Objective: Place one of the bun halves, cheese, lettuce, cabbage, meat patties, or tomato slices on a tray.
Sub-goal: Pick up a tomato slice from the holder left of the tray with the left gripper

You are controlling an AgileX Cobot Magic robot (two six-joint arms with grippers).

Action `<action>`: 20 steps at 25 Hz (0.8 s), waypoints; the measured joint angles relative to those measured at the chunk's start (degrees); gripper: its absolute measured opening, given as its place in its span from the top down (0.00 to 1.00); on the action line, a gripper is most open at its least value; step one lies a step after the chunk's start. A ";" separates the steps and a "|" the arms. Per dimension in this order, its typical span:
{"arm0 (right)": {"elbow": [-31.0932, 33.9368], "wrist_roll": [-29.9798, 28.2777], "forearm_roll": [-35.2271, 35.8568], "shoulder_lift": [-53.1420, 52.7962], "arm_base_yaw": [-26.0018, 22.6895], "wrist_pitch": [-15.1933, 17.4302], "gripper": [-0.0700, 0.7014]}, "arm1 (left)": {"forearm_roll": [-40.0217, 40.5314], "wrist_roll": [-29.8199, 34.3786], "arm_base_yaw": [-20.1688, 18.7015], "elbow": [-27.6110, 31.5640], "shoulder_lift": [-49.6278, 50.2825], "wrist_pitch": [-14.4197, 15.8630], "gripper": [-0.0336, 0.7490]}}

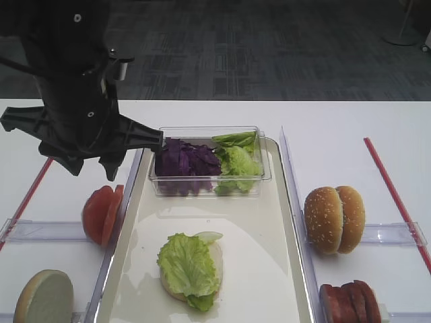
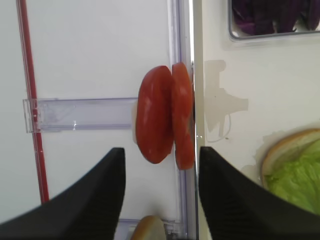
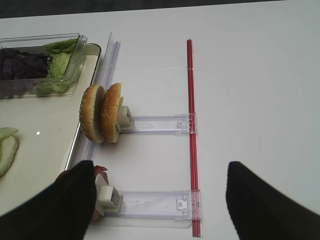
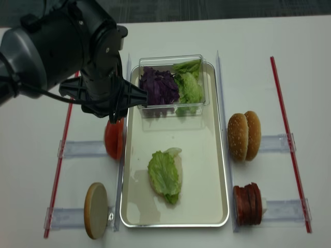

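Two tomato slices stand on edge in a clear holder just left of the tray. My left gripper hangs open over them; the slices' lower edges show in the gap and neither finger touches them. On the tray lies a bun half topped with lettuce. Right of the tray two bun halves stand upright, with meat patties nearer the front. Cabbage and more lettuce fill a clear box at the tray's far end. My right gripper is open and away from the holders.
A further bun half stands at the front left. Clear plastic holders stick out on both sides of the tray. Red strips run along the table's left and right sides. The left arm rises over the back left.
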 joint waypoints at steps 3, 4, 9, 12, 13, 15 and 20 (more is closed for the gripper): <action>0.00 0.00 0.00 0.00 0.00 0.00 0.18 | 0.00 -0.11 -0.08 -0.49 1.23 -0.35 0.54; 0.00 0.00 0.00 0.00 0.00 0.00 0.18 | 0.00 -0.11 -0.12 -0.73 1.94 -0.35 0.54; 0.00 0.00 0.00 0.00 0.00 0.00 0.18 | 0.00 -0.21 -0.12 -2.84 5.28 -0.32 0.54; 0.00 0.00 0.00 0.00 0.00 0.00 0.18 | 0.00 -0.21 -0.12 -3.59 6.88 0.03 0.54; 0.00 0.00 0.00 0.00 0.00 0.00 0.18 | 0.00 -0.21 -0.12 -3.67 7.18 0.03 0.54; 0.00 0.00 0.00 0.00 0.00 0.00 0.18 | 0.00 -0.21 -0.12 -3.72 8.14 0.17 0.55; 0.00 0.00 0.00 0.00 0.00 0.00 0.18 | 0.00 -0.21 -0.21 -3.72 11.29 1.18 0.57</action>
